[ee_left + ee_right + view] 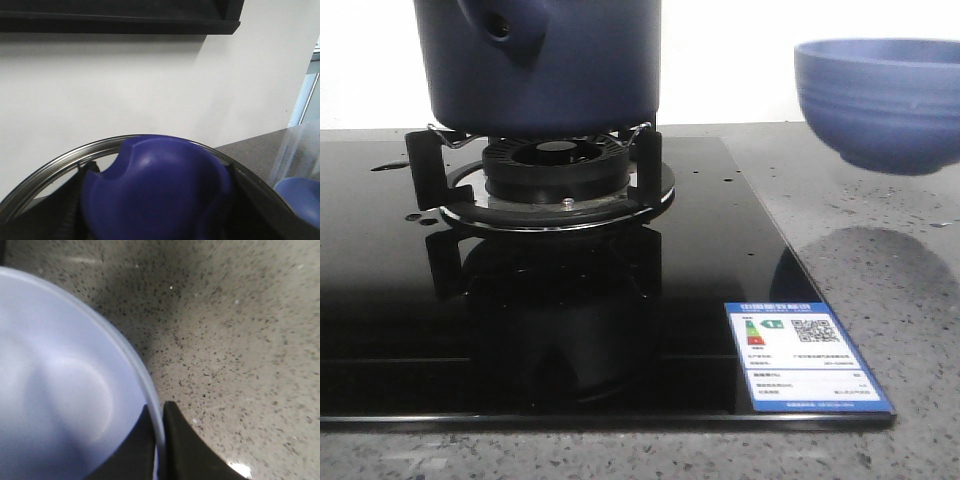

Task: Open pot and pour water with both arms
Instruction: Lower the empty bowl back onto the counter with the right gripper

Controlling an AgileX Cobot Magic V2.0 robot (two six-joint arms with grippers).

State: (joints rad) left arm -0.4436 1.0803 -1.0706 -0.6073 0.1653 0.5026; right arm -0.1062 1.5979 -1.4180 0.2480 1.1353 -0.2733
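The dark navy pot stands on the burner's supports, its tapered stub with a round hole facing me; its top is cut off by the view. In the left wrist view my left gripper is shut on the blue knob of a metal-rimmed lid, held up in front of the white wall. My right gripper is shut on the rim of the light-blue ribbed bowl, one finger inside and one outside. The bowl hangs above the counter at the right. Neither gripper shows in the front view.
The black glass hob carries the burner and a blue-and-white label at its front right corner. The speckled grey counter lies right of it. A dark shelf runs along the wall.
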